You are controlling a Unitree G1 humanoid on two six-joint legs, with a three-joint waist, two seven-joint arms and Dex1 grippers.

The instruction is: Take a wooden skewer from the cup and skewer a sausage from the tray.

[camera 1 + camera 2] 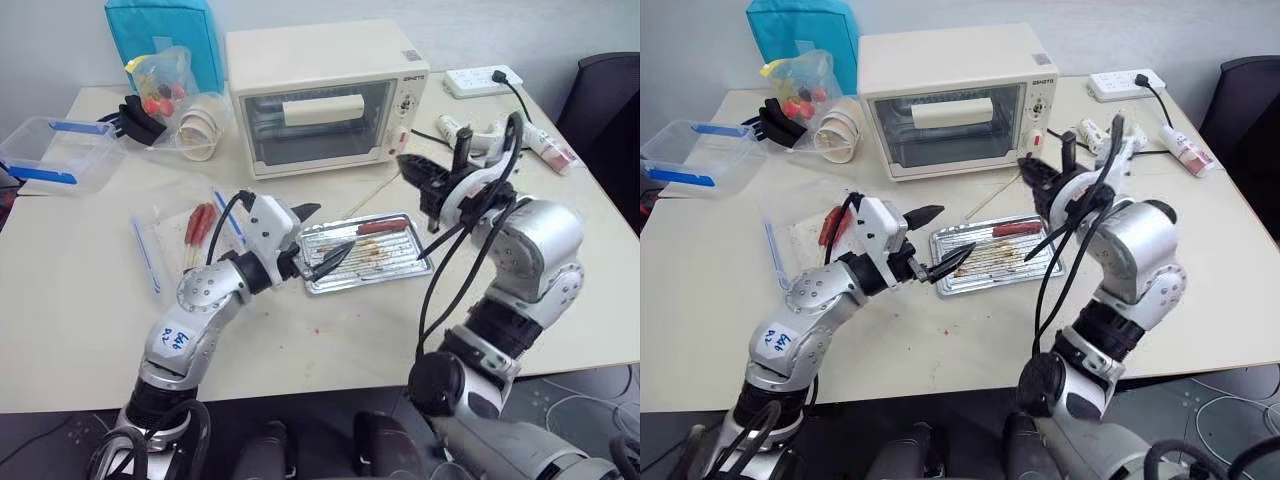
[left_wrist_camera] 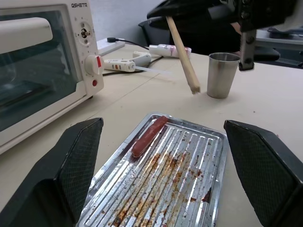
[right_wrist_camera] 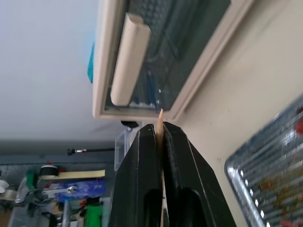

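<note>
The steel tray [image 1: 400,262] lies on the table in front of the oven, streaked brown. One reddish sausage [image 1: 378,227] rests along its far rim. My left gripper [image 1: 322,238] hovers open at the tray's left end, its fingers [image 2: 71,165] either side of the tray. My right gripper [image 3: 160,130] is shut on the wooden skewer [image 2: 182,52], which slants down toward the table just behind the tray; the skewer [image 1: 990,198] points left. The grey metal cup [image 2: 222,74] stands to the right of the tray.
A cream toaster oven [image 1: 320,95] stands close behind the tray. A plastic bag holding red sausages on sticks [image 1: 200,225] lies left of the tray. A clear box with blue edges [image 1: 55,150], white paper cups [image 1: 200,125] and a power strip [image 1: 483,80] sit further back.
</note>
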